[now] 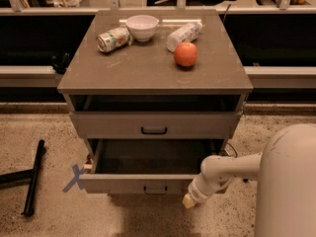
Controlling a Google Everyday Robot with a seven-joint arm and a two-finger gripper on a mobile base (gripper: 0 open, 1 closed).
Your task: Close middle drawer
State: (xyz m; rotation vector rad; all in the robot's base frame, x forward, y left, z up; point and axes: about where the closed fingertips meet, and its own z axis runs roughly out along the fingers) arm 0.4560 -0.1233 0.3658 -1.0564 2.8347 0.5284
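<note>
- White robot body (291, 181), nearest, low right; its pale arm (227, 168) reaches left and downward from it.
- Yellowish-tipped gripper (187, 200) at the arm's end, low at the right end of the middle drawer (123, 183) front; open or closed cannot be told, nor whether it touches the panel.
- Grey-brown middle drawer, pulled well out: front panel runs left from the gripper, dark bar handle (155, 188) just left of the gripper, grey tray interior showing beyond it.
- Blue tape cross (74, 177) on the speckled floor, well left of the gripper; black bar (33, 177) lying further left.
- Grey-brown upper drawer (113, 125), above and beyond the gripper, with its own dark handle and a dark gap over it.
- Grey-brown desk (148, 73) top, beyond.
- Orange-red round fruit (185, 54), straight beyond the gripper.
- Pale bottle (183, 35) on its side, just behind the fruit.
- Can (113, 38) on its side, beyond and left.
- White bowl (142, 26), upright, just beside the can, farthest.
</note>
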